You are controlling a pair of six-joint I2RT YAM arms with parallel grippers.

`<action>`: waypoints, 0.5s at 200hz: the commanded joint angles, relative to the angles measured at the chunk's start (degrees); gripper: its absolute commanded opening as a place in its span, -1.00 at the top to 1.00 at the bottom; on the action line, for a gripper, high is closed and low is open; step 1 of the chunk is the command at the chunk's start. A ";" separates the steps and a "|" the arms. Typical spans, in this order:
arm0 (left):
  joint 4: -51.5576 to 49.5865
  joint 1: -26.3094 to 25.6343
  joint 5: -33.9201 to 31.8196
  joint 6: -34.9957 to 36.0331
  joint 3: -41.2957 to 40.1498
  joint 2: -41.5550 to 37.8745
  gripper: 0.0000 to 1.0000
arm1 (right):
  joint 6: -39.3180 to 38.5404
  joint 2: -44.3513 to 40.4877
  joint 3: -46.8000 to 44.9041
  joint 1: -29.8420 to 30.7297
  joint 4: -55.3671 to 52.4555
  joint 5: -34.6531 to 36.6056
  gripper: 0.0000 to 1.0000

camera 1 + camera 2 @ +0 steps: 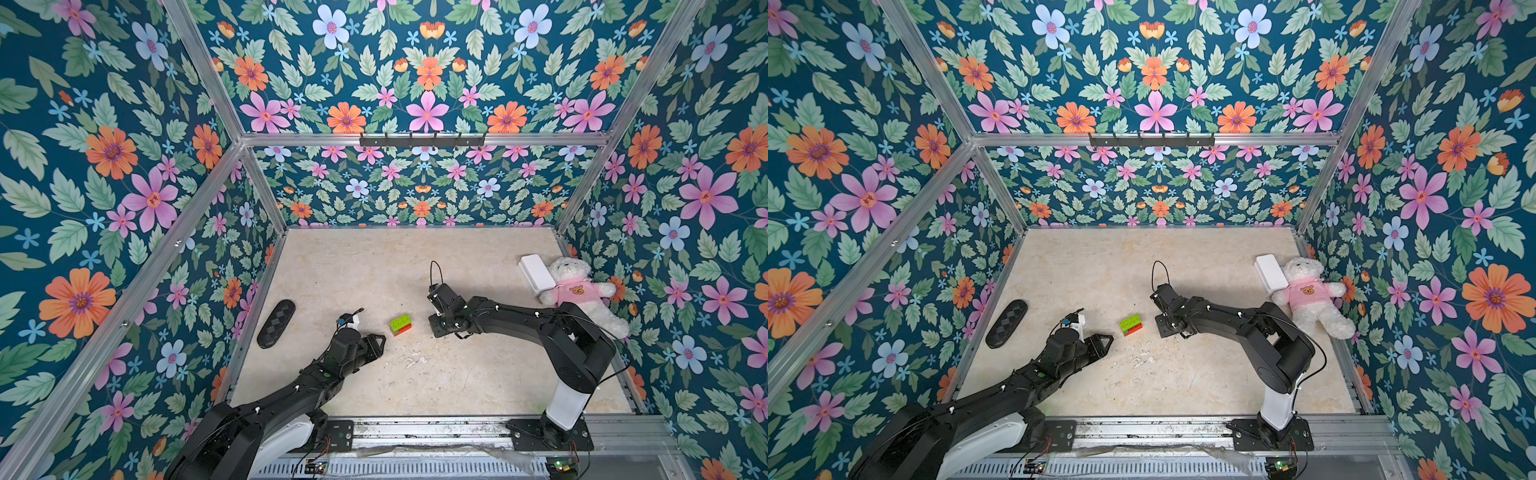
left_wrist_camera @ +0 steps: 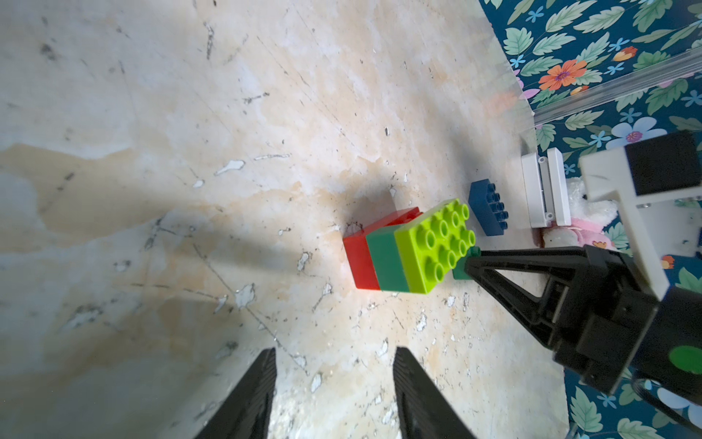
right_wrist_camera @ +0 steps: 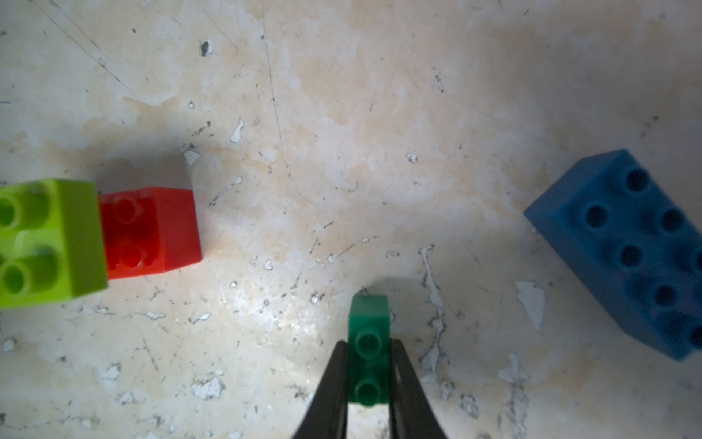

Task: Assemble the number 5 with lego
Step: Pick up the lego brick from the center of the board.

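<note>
I count one red brick (image 2: 359, 262), one lime brick (image 2: 437, 243), one blue brick (image 2: 488, 209), one stacked dark-green brick (image 2: 385, 258) and one separate dark-green brick (image 3: 369, 323), making five, plus one teddy bear (image 1: 582, 293), one white box (image 1: 536, 272), one black oval pad (image 1: 275, 324) and two robot arms, left arm (image 1: 291, 390) and right arm (image 1: 519, 316).

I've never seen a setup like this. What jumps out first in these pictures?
The loud floral wallpaper covering the walls hits you first. Then, central on the beige tabletop, a small stack of lime-green, dark-green and red studded plastic bricks, and a white plush teddy bear in a pink sweater lying by the wall on the robot's right. Up close, the right arm's end effector pinches a small dark-green studded brick.
</note>
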 commanded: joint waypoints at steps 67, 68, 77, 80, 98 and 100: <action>4.10 0.05 2.98 0.38 3.09 3.28 -0.19 | 0.68 0.25 -0.37 0.19 -0.97 0.68 0.86; 4.14 0.05 3.00 0.35 3.20 3.40 -0.19 | 0.68 0.25 -0.37 0.19 -0.96 0.68 0.86; 4.49 0.05 3.23 0.50 3.94 4.68 -0.21 | 0.68 0.16 -0.46 0.18 -0.91 0.68 0.87; 4.68 0.05 3.23 0.52 4.15 4.97 -0.23 | 0.63 0.10 -0.50 0.19 -0.87 0.68 0.87; 5.91 0.05 3.94 0.68 5.54 7.58 -0.27 | 0.74 -0.01 -0.64 0.19 -0.87 0.68 0.91; 5.99 0.05 3.97 0.74 5.72 7.83 -0.27 | 0.69 -0.01 -0.64 0.15 -0.91 0.68 0.91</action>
